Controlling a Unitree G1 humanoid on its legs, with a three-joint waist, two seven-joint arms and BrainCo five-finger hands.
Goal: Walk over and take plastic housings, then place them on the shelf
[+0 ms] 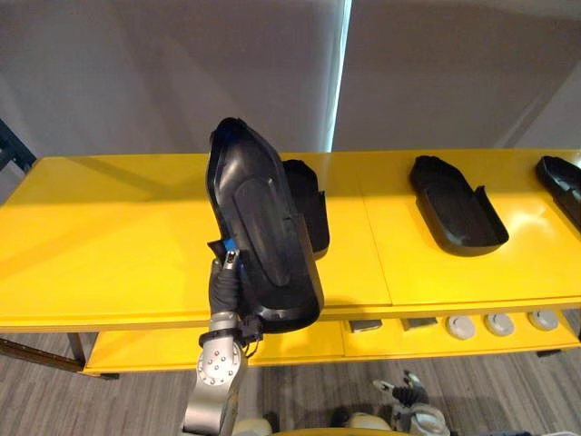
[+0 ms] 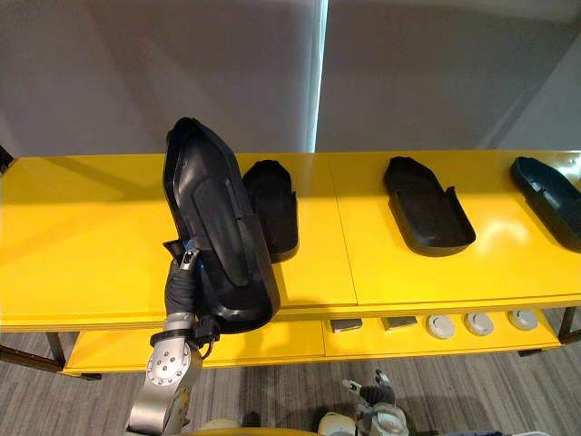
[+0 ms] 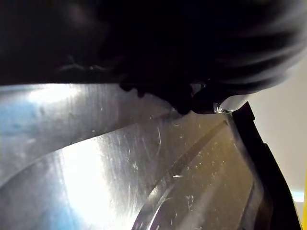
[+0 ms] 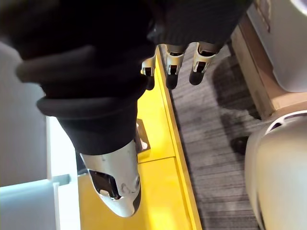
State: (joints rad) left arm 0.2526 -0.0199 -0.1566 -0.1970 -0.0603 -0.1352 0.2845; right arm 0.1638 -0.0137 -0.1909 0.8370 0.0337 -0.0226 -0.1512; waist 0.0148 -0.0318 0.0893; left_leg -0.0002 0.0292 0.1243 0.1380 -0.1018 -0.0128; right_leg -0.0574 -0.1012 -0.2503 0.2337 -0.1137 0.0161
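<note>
Housing (image 1: 259, 227), black, stands upright and slightly tilted, clasped at its lower edge by the curled fingers of left hand (image 1: 225, 277), over the yellow shelf (image 1: 109, 236). Second housing (image 1: 309, 204) lies flat on the shelf just behind it at 2 o'clock, third housing (image 1: 457, 211) well apart at 3 o'clock, fourth housing (image 1: 563, 186) at the shelf's 3 o'clock end. Right hand (image 4: 172, 60) hangs slack and holds nothing, low at 5 o'clock near the lower tier (image 1: 300, 345), which carries grey blocks (image 1: 365, 325) and white discs (image 1: 499, 324).

Behind the housing (image 1: 259, 218) in my left hand (image 1: 225, 283) a second housing (image 1: 311, 204) lies on the shelf (image 1: 109, 236), third housing (image 1: 457, 204) and fourth housing (image 1: 563, 186) to its right.
</note>
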